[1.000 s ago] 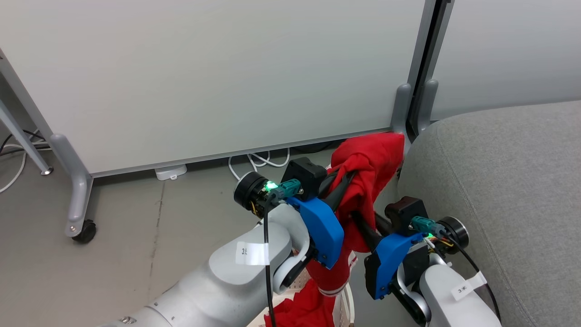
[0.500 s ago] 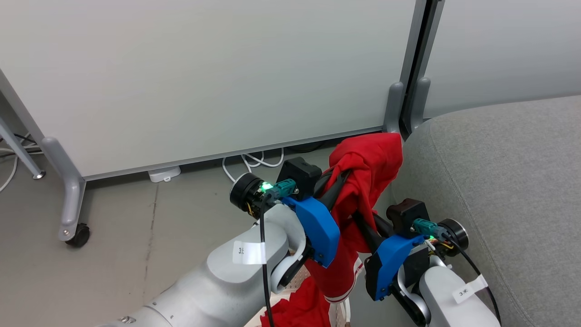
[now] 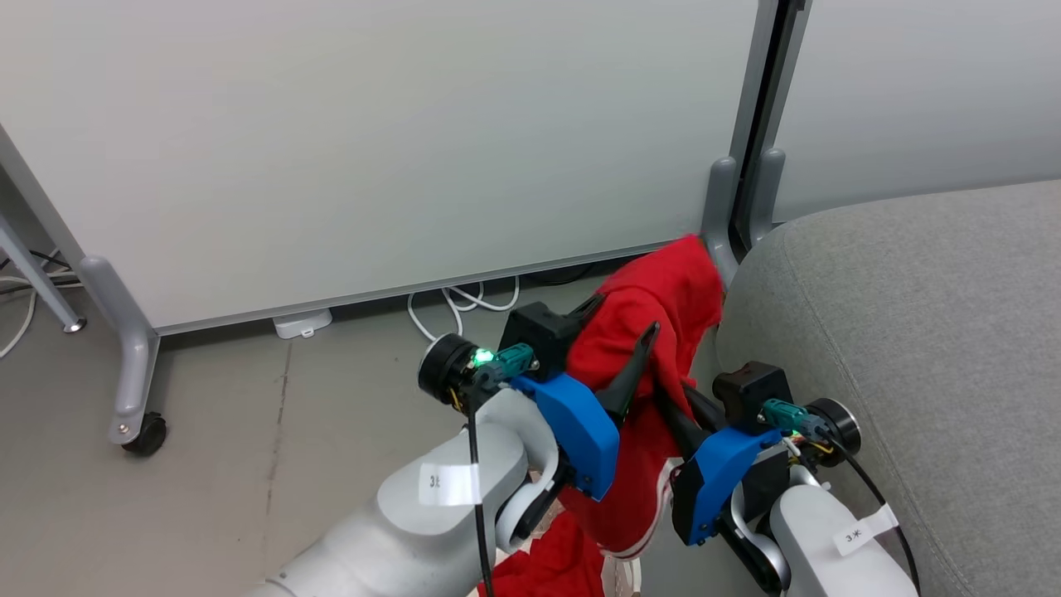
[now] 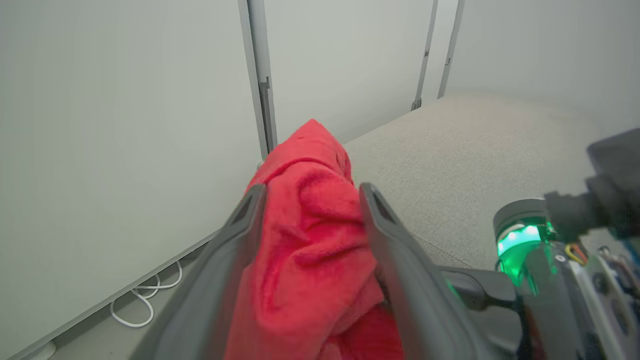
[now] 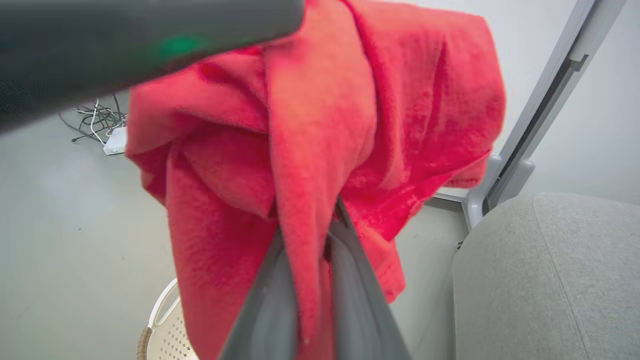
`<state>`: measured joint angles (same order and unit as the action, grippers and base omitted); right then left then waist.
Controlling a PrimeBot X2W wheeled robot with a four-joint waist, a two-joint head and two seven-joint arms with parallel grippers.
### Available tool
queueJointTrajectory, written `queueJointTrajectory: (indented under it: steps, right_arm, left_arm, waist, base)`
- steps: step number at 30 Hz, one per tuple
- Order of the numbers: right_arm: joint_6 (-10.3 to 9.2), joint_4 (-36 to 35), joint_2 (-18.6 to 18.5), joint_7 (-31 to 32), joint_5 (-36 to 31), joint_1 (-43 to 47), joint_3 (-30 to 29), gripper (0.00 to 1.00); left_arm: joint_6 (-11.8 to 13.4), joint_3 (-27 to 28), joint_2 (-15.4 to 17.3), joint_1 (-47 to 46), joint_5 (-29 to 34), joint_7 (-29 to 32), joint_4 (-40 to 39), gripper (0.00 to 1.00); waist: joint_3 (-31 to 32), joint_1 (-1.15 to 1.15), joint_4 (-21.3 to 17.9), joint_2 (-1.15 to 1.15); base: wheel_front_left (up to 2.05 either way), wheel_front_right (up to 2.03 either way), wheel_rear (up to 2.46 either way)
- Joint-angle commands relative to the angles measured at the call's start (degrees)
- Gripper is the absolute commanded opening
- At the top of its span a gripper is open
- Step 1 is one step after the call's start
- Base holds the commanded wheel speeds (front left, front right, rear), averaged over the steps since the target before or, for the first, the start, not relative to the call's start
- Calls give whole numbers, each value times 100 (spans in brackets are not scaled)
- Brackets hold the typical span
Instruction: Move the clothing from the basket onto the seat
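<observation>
left claw [image 4: 311,189] stands released: in its wrist view the two dark fingers are spread wide, and a bunched fold of the red garment [image 3: 663,286] lies loosely between them rather than pinched. right claw [image 5: 307,220] is clenched on that same garment. in its wrist view the fingers meet on a narrow pleat of cloth above the middle of the bottom edge, and the rest of the fabric drapes down on both sides. the weight seems to hang from the right claw alone, which is probably why the left one can be slack without the cloth dropping.

in the head view the garment sits at centre frame, lifted clear of the grey floor [image 3: 249,431]. its top corner is near the foot of the pale partition panel [image 3: 373,149] and just beside the rounded left edge of the seat [image 3: 912,332], which takes up the right of the frame. the lower tail, with white striped trim, trails toward the bottom edge. the basket [image 5: 162,332] shows at the lower left of the right wrist view, below the hanging fabric. my reading: the garment is mostly out of the basket but not yet over the seat, and needs carrying rightward.
</observation>
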<state>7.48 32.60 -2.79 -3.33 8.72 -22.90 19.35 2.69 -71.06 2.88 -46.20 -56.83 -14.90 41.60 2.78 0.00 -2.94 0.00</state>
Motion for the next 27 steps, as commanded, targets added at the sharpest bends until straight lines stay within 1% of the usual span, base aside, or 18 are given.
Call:
queueJointTrajectory:
  steps: [1, 3, 8, 13, 16, 22, 27]
  right_arm:
    - [3, -41, -19, -47, -17, 19, -28, 0]
    - [3, -82, -19, -71, -13, 36, -65, 0]
    - [3, -187, -19, -96, -66, 96, -224, 0]
    - [3, -306, -20, -87, -141, 146, -416, 0]
    - [3, -374, -19, -75, -176, 187, -523, 0]
    - [3, -519, -20, -30, -240, 242, -668, 0]
    - [2, -620, -25, -3, -280, 273, -758, 0]
  left_arm:
    - [40, 116, -1, 73, 112, -34, -73, 100]
    - [58, 408, 9, 298, 349, -32, -224, 100]
    - [-14, 1172, 261, 982, 1139, -34, -693, 100]
    - [-188, 1885, 538, 1725, 1928, -32, -1175, 100]
    - [-348, 2324, 656, 2129, 2344, -31, -1454, 100]
    - [-590, 3288, 707, 2916, 2980, -32, -1891, 100]
    - [-755, 3908, 687, 3409, 3398, -31, -2062, 100]
  waist:
    - [-6, 0, 14, 0]
    - [-15, 0, 38, 0]
    - [-37, 0, 107, 0]
    - [-80, 0, 182, 0]
    - [-110, 0, 220, 0]
    - [-160, 0, 273, 0]
    - [-182, 0, 290, 0]
  base:
    - [0, 0, 0]
    - [0, 0, 0]
    - [0, 0, 0]
    - [0, 0, 0]
    - [0, 0, 0]
    - [0, 0, 0]
    - [0, 0, 0]
